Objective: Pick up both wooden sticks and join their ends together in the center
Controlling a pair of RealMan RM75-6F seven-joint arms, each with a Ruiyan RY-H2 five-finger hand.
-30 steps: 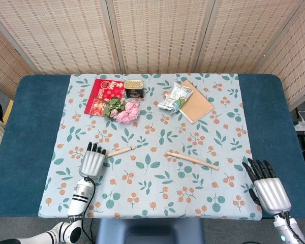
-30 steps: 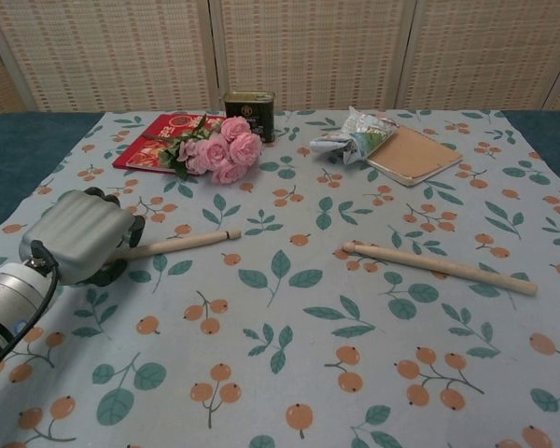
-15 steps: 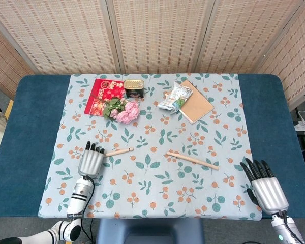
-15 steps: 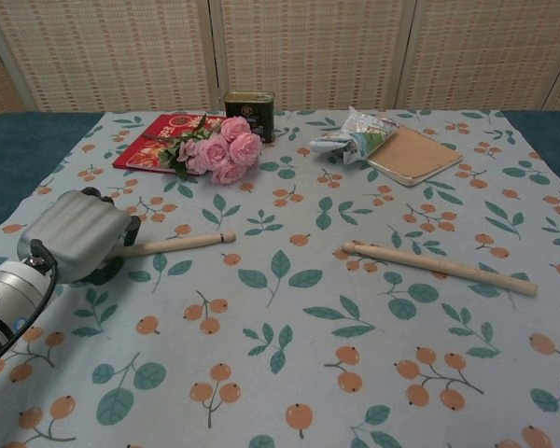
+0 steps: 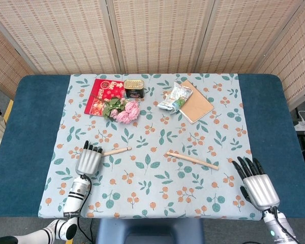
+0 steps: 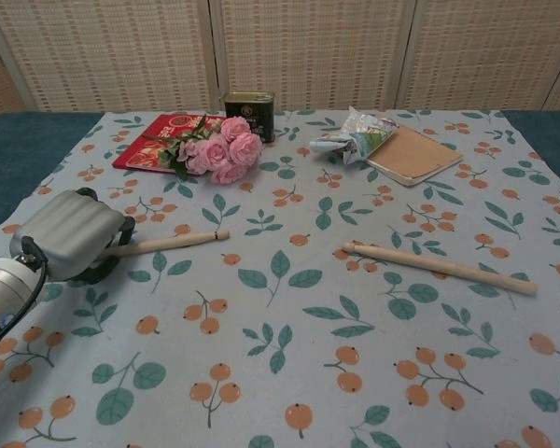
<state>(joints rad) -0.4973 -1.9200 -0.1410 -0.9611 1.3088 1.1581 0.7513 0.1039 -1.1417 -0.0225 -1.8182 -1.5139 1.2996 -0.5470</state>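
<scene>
Left hand (image 6: 70, 233) grips one stick (image 6: 173, 242); roses (image 6: 219, 149) beyond; right hand (image 5: 255, 184) spread, empty.

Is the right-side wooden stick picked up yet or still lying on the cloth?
Lying flat. The right wooden stick rests on the tablecloth, and the right hand, fingers spread, is well clear of it.
</scene>
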